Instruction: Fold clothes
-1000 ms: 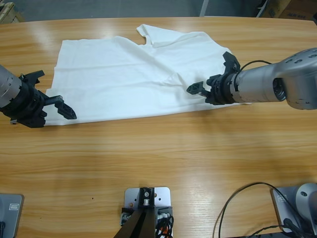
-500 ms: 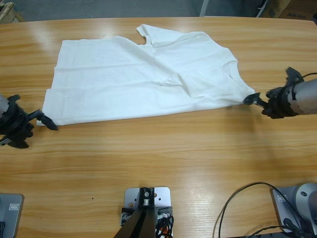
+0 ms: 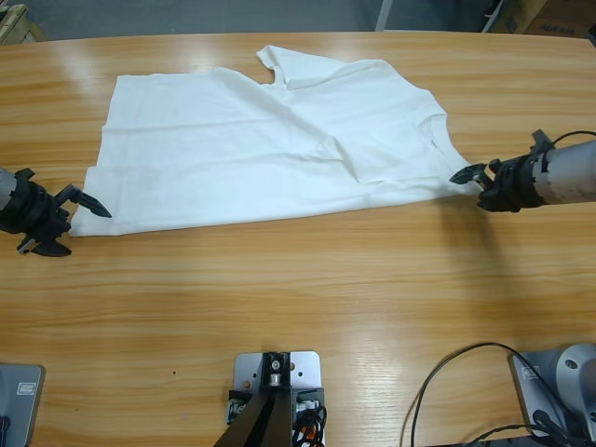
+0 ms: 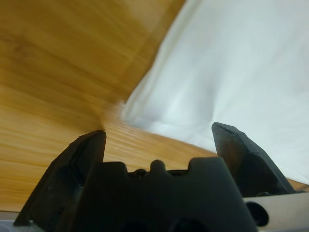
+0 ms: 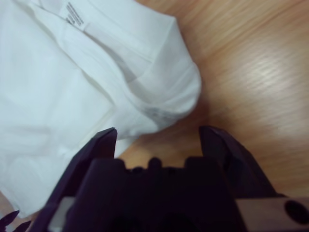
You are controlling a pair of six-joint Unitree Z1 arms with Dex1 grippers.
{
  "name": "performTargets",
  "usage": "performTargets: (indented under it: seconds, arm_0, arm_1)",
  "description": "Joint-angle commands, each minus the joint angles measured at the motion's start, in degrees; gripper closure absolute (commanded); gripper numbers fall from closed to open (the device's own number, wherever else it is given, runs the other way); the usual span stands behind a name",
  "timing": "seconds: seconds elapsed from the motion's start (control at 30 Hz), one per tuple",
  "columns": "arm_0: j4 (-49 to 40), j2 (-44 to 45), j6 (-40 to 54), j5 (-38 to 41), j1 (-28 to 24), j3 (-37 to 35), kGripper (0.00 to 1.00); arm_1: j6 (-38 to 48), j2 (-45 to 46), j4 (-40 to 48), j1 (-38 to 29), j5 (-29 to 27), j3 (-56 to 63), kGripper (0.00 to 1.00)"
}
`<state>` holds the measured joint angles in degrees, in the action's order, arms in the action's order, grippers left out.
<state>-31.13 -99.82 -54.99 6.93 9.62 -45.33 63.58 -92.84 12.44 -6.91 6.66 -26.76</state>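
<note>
The clothes are one white T-shirt (image 3: 261, 149), lying folded in half lengthwise across the far half of the wooden table (image 3: 298, 307), with a few creases near its middle. My left gripper (image 3: 82, 209) is open at the shirt's near left corner. In the left wrist view that corner (image 4: 133, 108) lies on the wood just ahead of the left gripper (image 4: 159, 131), untouched. My right gripper (image 3: 477, 175) is open at the shirt's right tip. In the right wrist view a rounded fold of the shirt (image 5: 169, 92) and its neck label (image 5: 75, 14) lie ahead of the right gripper (image 5: 160, 131), with nothing held.
Bare wood runs across the whole near half of the table. A black cable (image 3: 447, 372) loops at the near right. The table's far edge (image 3: 186, 37) is just beyond the shirt.
Both grippers drew outward off the shirt to its left and right ends, then edged slightly back toward it. The shirt lies as before.
</note>
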Motion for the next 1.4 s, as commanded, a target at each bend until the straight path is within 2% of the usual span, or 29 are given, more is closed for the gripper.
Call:
performTargets:
  seconds: [0.03,0.1,0.17,0.33,0.4,0.47,0.5,0.57,0.67,0.83,0.97,1.13,1.4]
  arm_0:
    - [3.7,-5.8,0.5,1.0,-0.5,2.9,0.138]
    - [4.5,-5.8,0.6,1.1,-0.5,2.8,0.14]
    - [5.1,-5.5,0.8,1.2,-0.5,2.8,0.192]
    - [5.2,-4.4,1.7,1.6,-0.5,3.5,0.327]
    - [5.2,-3.4,1.7,1.9,-0.5,4.2,0.471]
    - [5.1,-2.3,1.8,1.9,-0.4,4.3,0.674]
    - [5.0,-2.2,1.8,1.9,-0.4,4.3,0.757]
    - [5.0,-2.2,2.1,1.9,-0.4,4.1,1.0]
    - [4.8,-2.2,2.0,2.0,-0.4,4.5,1.0]
    - [4.6,-2.1,2.9,2.4,-0.4,4.9,1.0]
    - [2.0,0.3,3.1,1.2,-0.3,4.4,1.0]
    - [-3.9,1.6,2.9,1.5,1.3,4.1,1.0]
    - [-13.4,3.3,1.7,7.2,2.7,2.6,1.0]
  arm_1:
    - [1.1,-7.9,6.2,1.2,2.3,1.5,0.317]
    - [0.9,-8.5,7.1,1.3,2.7,1.4,0.395]
    - [0.6,-8.6,7.2,1.3,3.0,1.2,0.47]
    - [-0.1,-8.5,7.2,1.5,3.5,1.1,0.483]
    - [-0.6,-8.6,7.2,1.5,3.7,1.0,0.5]
    - [-1.5,-8.8,8.1,1.7,4.1,1.0,0.695]
    - [-2.0,-9.2,8.7,2.0,4.4,1.0,0.758]
    - [-2.6,-9.9,9.3,2.4,4.7,0.9,0.847]
    - [-3.7,-10.2,8.7,2.8,5.2,0.8,1.0]
    - [-6.9,-9.0,3.8,3.0,5.4,0.4,1.0]
    - [-8.5,-1.5,-15.2,3.3,3.0,-5.9,1.0]
    - [-9.2,3.3,-30.1,3.7,2.3,-11.0,1.0]
    - [-8.8,7.9,-42.2,3.6,2.2,-9.6,1.0]
